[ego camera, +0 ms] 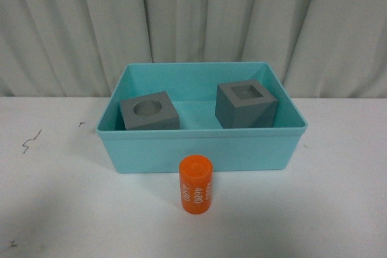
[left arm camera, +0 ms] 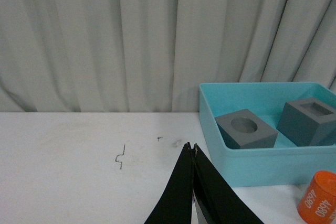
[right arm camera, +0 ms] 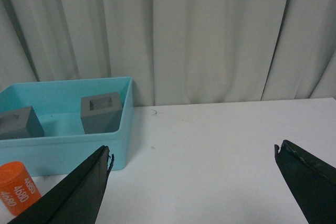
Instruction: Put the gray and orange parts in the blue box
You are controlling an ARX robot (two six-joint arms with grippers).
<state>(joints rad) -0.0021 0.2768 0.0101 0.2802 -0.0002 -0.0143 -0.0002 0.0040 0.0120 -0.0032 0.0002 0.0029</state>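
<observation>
The blue box (ego camera: 199, 149) stands mid-table with both gray cubes inside. The cube with a round recess (ego camera: 149, 112) lies on the box's left side, and the cube with a square recess (ego camera: 246, 104) on its right. An orange cylinder with white digits (ego camera: 196, 183) stands upright on the table just in front of the box. Neither arm shows in the front view. My left gripper (left arm camera: 191, 146) is shut and empty, over the table left of the box (left arm camera: 262, 161). My right gripper (right arm camera: 193, 150) is open and empty, to the right of the box (right arm camera: 63, 153) and the cylinder (right arm camera: 18, 188).
A white tabletop (ego camera: 60, 209) carries small dark scribble marks (ego camera: 29, 143) at the left. A pale pleated curtain (ego camera: 193, 16) hangs close behind the box.
</observation>
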